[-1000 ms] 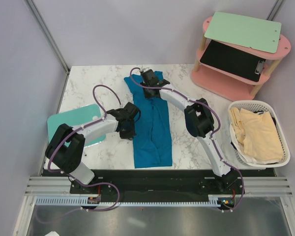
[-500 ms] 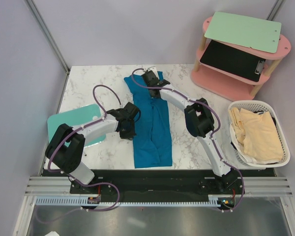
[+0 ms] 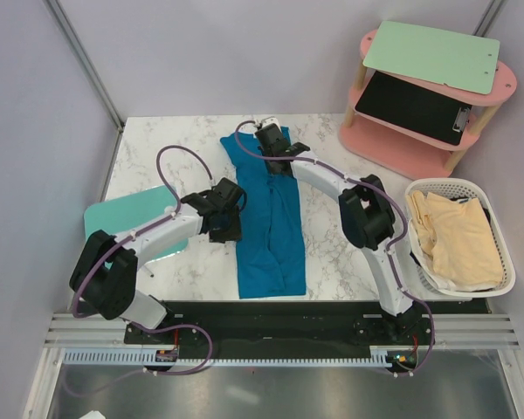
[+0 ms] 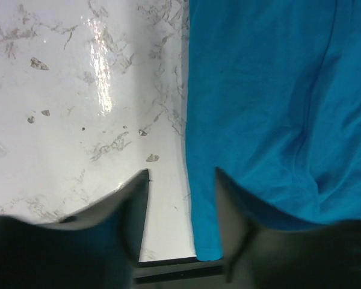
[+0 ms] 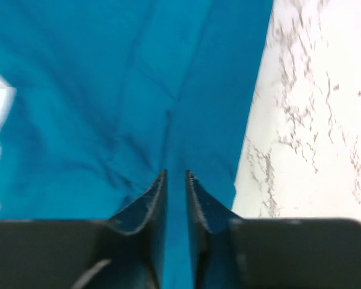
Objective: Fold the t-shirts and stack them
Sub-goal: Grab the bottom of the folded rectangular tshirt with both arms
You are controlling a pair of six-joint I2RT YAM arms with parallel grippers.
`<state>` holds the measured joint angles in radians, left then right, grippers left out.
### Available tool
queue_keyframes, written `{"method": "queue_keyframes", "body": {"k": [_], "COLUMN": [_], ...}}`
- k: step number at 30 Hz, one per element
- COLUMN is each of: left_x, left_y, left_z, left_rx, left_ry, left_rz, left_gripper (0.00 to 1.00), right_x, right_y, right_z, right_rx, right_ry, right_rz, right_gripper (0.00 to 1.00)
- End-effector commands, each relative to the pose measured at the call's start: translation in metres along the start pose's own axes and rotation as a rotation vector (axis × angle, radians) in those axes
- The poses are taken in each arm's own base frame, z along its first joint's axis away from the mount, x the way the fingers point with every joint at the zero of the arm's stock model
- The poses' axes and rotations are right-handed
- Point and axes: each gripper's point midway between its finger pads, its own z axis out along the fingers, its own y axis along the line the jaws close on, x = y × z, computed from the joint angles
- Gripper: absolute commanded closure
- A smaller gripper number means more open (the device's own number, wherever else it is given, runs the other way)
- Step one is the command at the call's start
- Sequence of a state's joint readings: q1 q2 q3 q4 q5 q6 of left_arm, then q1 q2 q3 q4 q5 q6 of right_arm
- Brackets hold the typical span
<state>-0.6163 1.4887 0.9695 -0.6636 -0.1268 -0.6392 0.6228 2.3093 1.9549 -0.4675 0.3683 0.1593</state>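
Note:
A deep teal-blue t-shirt (image 3: 269,218) lies folded into a long strip down the middle of the marble table (image 3: 157,148). My left gripper (image 3: 229,227) hovers at the strip's left edge. In the left wrist view it (image 4: 182,177) is open, with bare marble and the shirt's edge (image 4: 204,198) showing between its fingers and nothing held. My right gripper (image 3: 270,142) is over the strip's far end. In the right wrist view it (image 5: 177,174) stands slightly open above the blue cloth (image 5: 108,90). Pale cream-yellow t-shirts (image 3: 454,234) are piled in the white basket (image 3: 505,271).
A mint-green board (image 3: 122,214) lies on the table's left side under my left arm. A pink two-tier shelf (image 3: 402,144) stands at the back right, with a green clipboard (image 3: 432,54) on top and a black one (image 3: 415,109) below. The basket sits at the right edge.
Both grippers were shut on the blue shirt and have now opened, letting go of it. The left arm has shifted slightly away from the near edge.

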Motion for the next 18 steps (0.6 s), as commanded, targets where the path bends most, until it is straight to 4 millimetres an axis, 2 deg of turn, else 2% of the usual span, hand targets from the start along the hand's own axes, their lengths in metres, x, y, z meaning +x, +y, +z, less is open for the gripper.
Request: {"method": "queue_keyframes", "body": {"k": [1,3,6,11,18], "left_x": [-0.025,-0.028,-0.03,-0.038,-0.055], "left_y": [-0.009,-0.011,-0.013,-0.005,0.009], "left_z": [-0.012,-0.008,0.0,0.006,-0.004], "left_rx": [0.019,0.015,0.0,-0.007,0.004], "left_ry": [-0.064,-0.057,-0.044,-0.029,-0.067], "left_rz": [0.028,0.032,0.034,-0.019,-0.054], "left_gripper": [0.33,0.17,0.11,0.06,0.03], "right_x": [-0.047,-0.041,-0.032,-0.018,-0.009], "right_y": [0.023,0.032,0.043,0.051,0.045], "right_z": [-0.038,-0.039,-0.039,-0.033,-0.018], "right_rx": [-0.101,-0.127,-0.157,-0.155,-0.094], "right_ry": [-0.141,-0.134,-0.127,-0.103,-0.09], "right_rz": [-0.019,-0.042,-0.071,-0.094,-0.103], "right_gripper": [0.67,0.59,0.56,0.56,0.57]}}
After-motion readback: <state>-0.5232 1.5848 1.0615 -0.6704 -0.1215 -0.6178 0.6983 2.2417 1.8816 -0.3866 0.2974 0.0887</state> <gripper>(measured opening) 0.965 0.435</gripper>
